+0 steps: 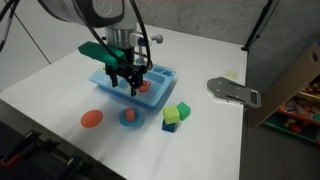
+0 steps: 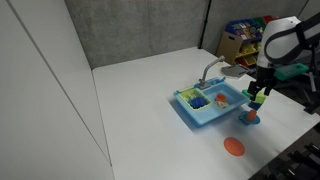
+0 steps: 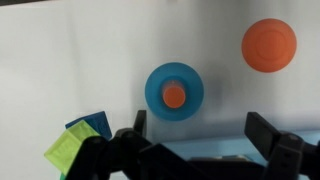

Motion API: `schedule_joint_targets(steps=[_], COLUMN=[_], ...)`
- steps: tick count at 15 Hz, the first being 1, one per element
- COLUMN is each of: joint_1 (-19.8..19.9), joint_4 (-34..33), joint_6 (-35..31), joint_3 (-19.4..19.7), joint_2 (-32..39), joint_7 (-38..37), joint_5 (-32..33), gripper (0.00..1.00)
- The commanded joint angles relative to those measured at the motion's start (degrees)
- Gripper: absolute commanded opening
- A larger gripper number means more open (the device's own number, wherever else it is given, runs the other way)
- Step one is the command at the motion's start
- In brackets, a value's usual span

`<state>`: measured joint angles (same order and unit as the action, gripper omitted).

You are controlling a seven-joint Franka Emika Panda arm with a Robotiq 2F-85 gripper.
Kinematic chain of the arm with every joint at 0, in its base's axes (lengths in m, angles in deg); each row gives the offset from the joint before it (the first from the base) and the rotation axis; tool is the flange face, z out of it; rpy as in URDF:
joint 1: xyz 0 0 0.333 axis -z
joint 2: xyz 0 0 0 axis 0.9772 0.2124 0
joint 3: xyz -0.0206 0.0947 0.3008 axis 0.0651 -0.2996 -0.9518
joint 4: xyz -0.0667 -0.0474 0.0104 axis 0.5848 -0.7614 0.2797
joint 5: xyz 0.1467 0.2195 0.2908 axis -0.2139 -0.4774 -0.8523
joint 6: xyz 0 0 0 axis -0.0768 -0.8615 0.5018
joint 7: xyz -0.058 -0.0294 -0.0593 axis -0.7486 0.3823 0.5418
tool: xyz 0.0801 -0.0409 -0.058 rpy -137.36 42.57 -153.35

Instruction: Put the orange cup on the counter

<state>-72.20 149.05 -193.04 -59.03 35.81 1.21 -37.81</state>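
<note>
The orange cup stands upright in the middle of a blue round plate on the white table; it also shows in both exterior views. My gripper is open and empty. In an exterior view it hangs over the front edge of the blue toy sink, above and behind the plate. In the wrist view the cup lies ahead of my fingertips, between their lines.
A flat orange disc lies beside the blue plate. Green and blue blocks sit on the plate's other side. A redder toy piece lies in the sink. A flat grey piece lies apart. A storage shelf stands off the table.
</note>
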Motion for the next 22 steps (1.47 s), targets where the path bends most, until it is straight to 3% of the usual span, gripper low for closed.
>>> schedule_joint_targets(steps=[1,7,22], joint_1=[2.1,3.6,3.2], joint_4=[2.6,3.2,2.9], joint_6=[-5.8,-11.9,-12.7], joint_3=[-0.2,-0.4,-0.2], joint_2=[2.3,7.4,9.2], joint_7=[4.3,6.9,6.1], joint_5=[-0.3,-0.2,0.1], gripper=[1.0,1.0,1.0])
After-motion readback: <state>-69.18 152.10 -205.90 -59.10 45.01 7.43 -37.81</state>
